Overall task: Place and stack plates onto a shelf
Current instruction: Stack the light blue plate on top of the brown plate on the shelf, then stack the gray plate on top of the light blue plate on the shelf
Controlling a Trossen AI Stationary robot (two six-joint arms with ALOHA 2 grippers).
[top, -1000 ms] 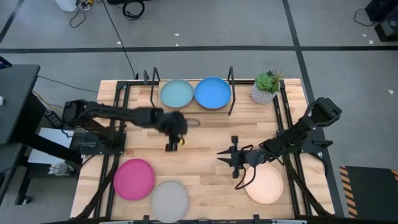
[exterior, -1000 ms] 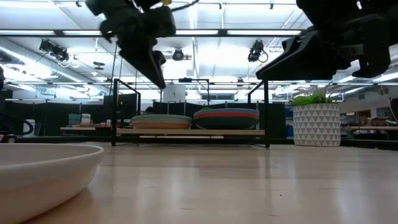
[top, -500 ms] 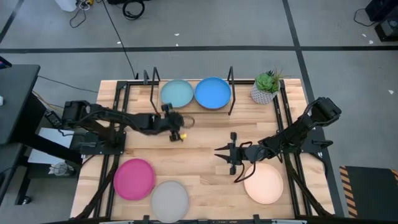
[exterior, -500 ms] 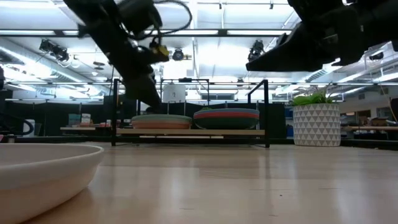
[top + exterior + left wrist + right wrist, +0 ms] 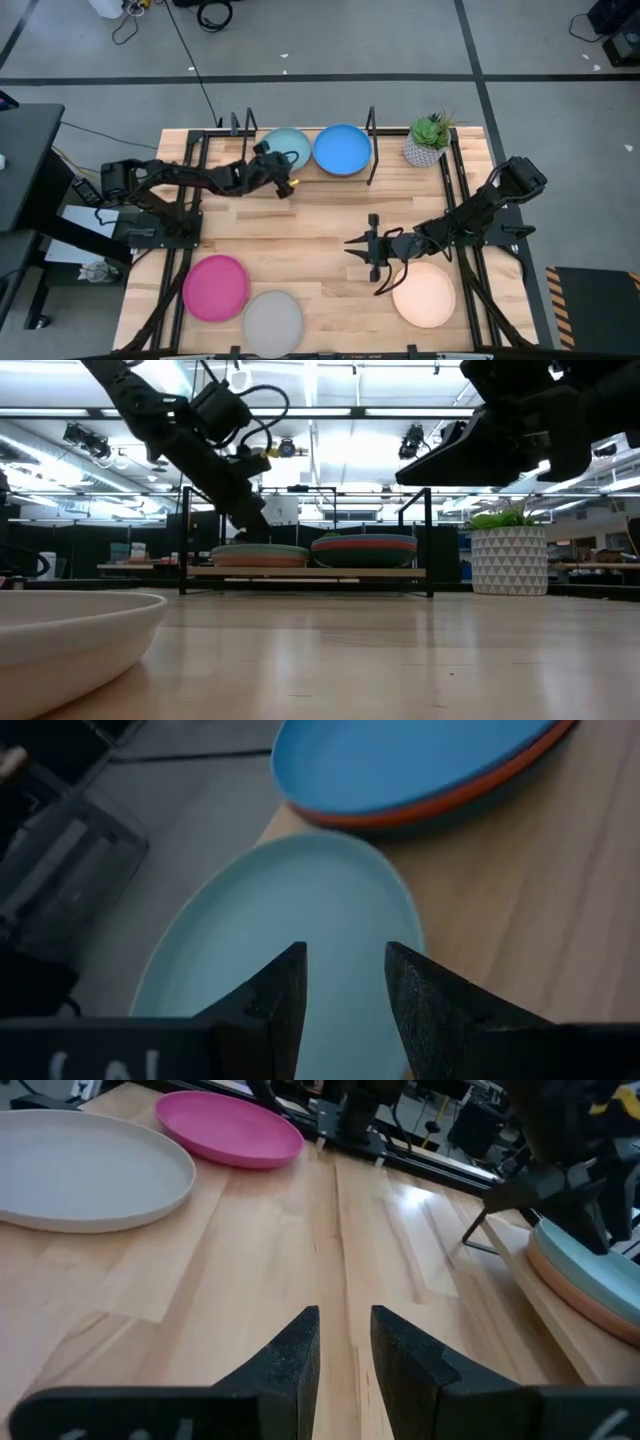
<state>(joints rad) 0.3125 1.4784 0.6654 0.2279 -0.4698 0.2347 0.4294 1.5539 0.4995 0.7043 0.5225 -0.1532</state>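
My left jaws [image 5: 287, 186] hang just over the near edge of the pale blue plate [image 5: 284, 150], which tops the left stack on the shelf [image 5: 306, 572]. In the left wrist view the two dark fingers [image 5: 279, 995] stand parted with a clear gap, released and empty, the pale blue plate filling the space below them. Under that plate the low view shows a tan plate [image 5: 258, 560] as a thin band. Beside it on the shelf sits the blue plate [image 5: 342, 149], with an orange plate [image 5: 470, 800] showing as a rim under it and a dark teal plate [image 5: 364, 555] at the bottom of that stack. The two stacks lie just beside each other between the black uprights [image 5: 371, 125].

My right jaws [image 5: 358, 251] hover above the bare wood in the middle of the surface [image 5: 320, 225], pointing toward my left side. Their fingers [image 5: 295, 1350] are also parted and hold nothing. Just beside that arm, at the near right of the surface, lies the cream plate [image 5: 425, 295]. The pink plate [image 5: 215, 287] and the grey plate [image 5: 273, 322] lie at the near left, just beside one another, well apart from the shelf. A potted plant [image 5: 428, 139] stands at the far right corner, just beside the shelf's right end.
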